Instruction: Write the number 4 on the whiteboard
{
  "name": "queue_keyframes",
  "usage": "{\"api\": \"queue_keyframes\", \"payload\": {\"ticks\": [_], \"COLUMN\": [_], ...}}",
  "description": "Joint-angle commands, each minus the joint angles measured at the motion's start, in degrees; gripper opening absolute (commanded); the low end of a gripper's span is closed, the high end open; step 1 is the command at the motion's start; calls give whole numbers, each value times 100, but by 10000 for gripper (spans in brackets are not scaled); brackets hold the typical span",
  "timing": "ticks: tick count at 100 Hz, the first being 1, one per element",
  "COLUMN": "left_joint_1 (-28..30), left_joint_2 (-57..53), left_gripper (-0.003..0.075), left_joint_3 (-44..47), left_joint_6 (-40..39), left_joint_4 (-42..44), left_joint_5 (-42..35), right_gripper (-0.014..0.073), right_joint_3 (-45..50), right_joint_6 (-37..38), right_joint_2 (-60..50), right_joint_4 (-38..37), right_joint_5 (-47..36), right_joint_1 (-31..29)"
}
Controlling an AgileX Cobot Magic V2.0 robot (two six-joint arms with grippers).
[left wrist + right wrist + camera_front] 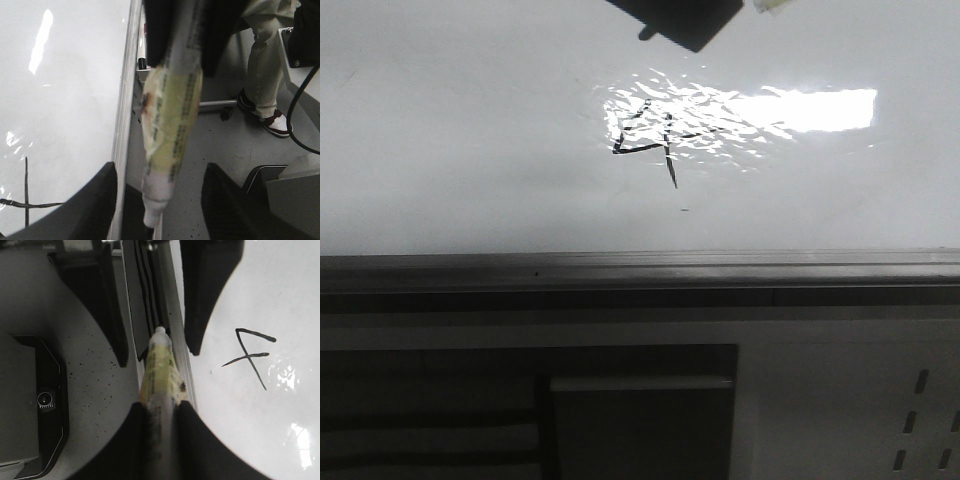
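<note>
Seemingly the writing is done: the number 4 [650,140] stands complete in black strokes on the whiteboard [450,120], beside the bright glare, its tail running down toward the grey edge rail [640,268]. Each gripper, left [157,200] and right [155,347], has a taped marker [159,375] between its fingers, the right ones gripping it, the left ones with a grip that cannot be judged; both pens hang off the board, pointing along the rail
</note>
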Motion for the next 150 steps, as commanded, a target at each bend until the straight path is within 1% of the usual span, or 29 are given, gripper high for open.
{"api": "queue_keyframes", "payload": {"ticks": [1, 15, 20, 25, 44, 56, 64, 74, 78, 80, 81, 87, 93, 96, 100, 104, 109, 116, 118, 121, 125, 128, 130, 133, 137, 142, 150], "left_joint_1": [-60, -60, -60, -60, -60, -60, -60, -60, -60, -60, -60, -60, -60, -37, -33, -33, -33, -33, -33, -33, -33, -33, -33, -33, -33, -33, 60], "left_joint_2": [0, 25, 25, 25, 25, 25, 25, 25, 25, 25, 25, 25, 25, 16, 16, -18, -65, -182, -224, -305, -388, -475, -504, -593, -696, -886, -1160], "left_gripper": [356, 356, 344, 313, 116, 25, -20, -20, -20, -20, -20, -20, -20, -20, -20, -20, -20, -20, -20, -20, -20, -20, -20, -20, -20, -20, -20], "left_joint_3": [-305, -330, -341, -345, -345, -345, -345, -345, -345, -345, -345, -345, -345, -345, -345, -345, -345, -345, -345, -345, -333, -332, -322, -288, -205, 34, 497], "left_joint_6": [17, 17, 17, 17, 17, 17, 17, 17, 17, 17, 17, 17, 17, 17, -25, -118, -437, -1196, -1501, -1941, -2706, -3365, -3627, -4273, -4852, -5622, -6442], "left_joint_4": [-233, -250, -250, -258, -258, -258, -258, -258, -258, -258, -258, -258, -201, -160, -77, 114, 395, 1023, 1270, 1632, 2214, 2705, 2907, 3384, 3850, 4560, 5345], "left_joint_5": [-250, -250, -239, -196, -154, -154, -154, -154, -154, -154, -154, -139, -140, -126, -118, -118, -134, -140, -140, -126, -80, 52, 155, 303, 480, 563, 507], "right_gripper": [-46, -46, -46, -46, -46, -46, -46, -34, -1, 34, 34, 147, 261, 300, 338, 351, 351, 350, 350, 350, 350, 350, 350, 350, 350, 350, 350], "right_joint_3": [-151, -151, -151, -151, -151, -151, -151, -151, -151, -151, -151, -151, -151, -151, -174, -213, -253, -289, -289, -289, -289, -266, -266, -241, -181, -83, 85], "right_joint_6": [-71, -71, -71, -71, -71, -71, -71, -71, -71, -71, -71, -60, 115, 249, 463, 697, 1194, 1930, 2091, 2531, 2958, 3376, 3601, 3846, 4046, 4086, 4095], "right_joint_2": [-58, -58, -58, -58, -58, -58, -58, -58, -58, -58, -58, -58, -58, -70, -96, -144, -237, -434, -501, -599, -743, -856, -911, -1018, -1175, -1381, -1648], "right_joint_4": [87, 87, 87, 87, 337, 337, 337, 337, 324, 300, 300, 223, 140, 26, -135, -399, -786, -1404, -1594, -1856, -2242, -2542, -2662, -2897, -3051, -3095, -3095], "right_joint_5": [-182, -113, -87, -73, -72, -58, -34, -26, -26, -26, -26, -26, -101, -148, -158, -142, -142, -117, -117, -117, -84, -45, -19, 60, 171, 334, 395], "right_joint_1": [3, 3, 3, 3, 3, 3, 3, 3, 3, 3, 3, 3, 3, 3, 3, 3, 3, 3, 3, 3, 3, 3, 3, 3, 3, 3, 3]}}
